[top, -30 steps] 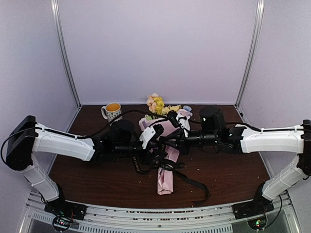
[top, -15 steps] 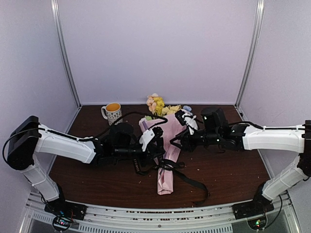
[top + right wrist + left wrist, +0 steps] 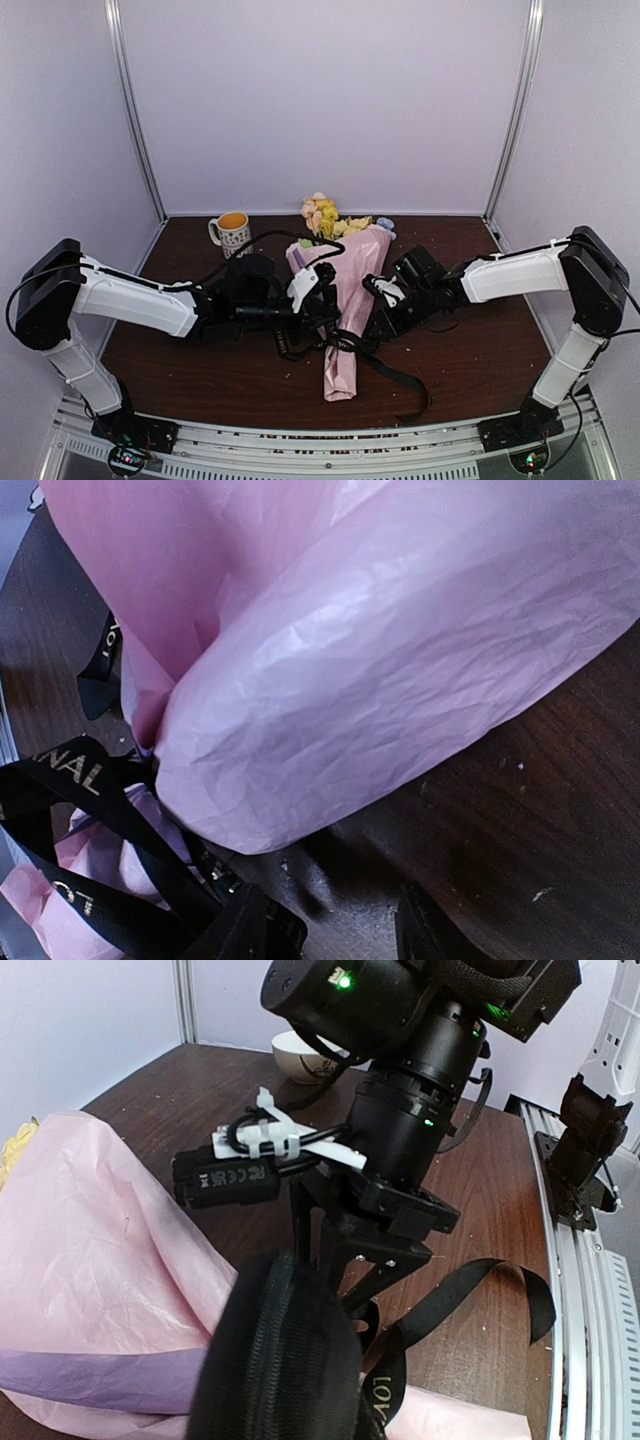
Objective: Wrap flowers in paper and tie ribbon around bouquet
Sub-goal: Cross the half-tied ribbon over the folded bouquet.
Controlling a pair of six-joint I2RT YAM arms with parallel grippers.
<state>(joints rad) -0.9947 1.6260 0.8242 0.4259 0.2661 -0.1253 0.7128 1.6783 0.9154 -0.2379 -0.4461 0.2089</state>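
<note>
Within the last second the right arm had let go of the ribbon above the bouquet (image 3: 347, 285) and drawn back toward its own side. The right gripper (image 3: 383, 311) now sat low beside the cone, just right of where the ribbon (image 3: 396, 373) crossed it. Its jaws stood partly open with nothing between them, hovering just above the tabletop (image 3: 470, 350). Over the same second the left gripper (image 3: 327, 300) had closed fully in the air above the cone, at the raised ribbon. The ribbon ran right past its jaws, but whether they actually pinched it could not be told.

The bouquet lay lengthwise on the tabletop, its narrow end toward the arms. The flowers (image 3: 325, 215) poked out at the far end near a mug (image 3: 232, 231). The paper (image 3: 400, 680) held its cone shape unaided, so the wrapping looked done and the work seemed to have moved on to the tie. The ribbon looped loosely round the lower cone, one tail trailing toward the near edge, and no finished bow showed.

The ribbon carried pale capital lettering. "NAL" could be read in the right wrist view and "OV" in the left wrist view, with the rest folded away.
</note>
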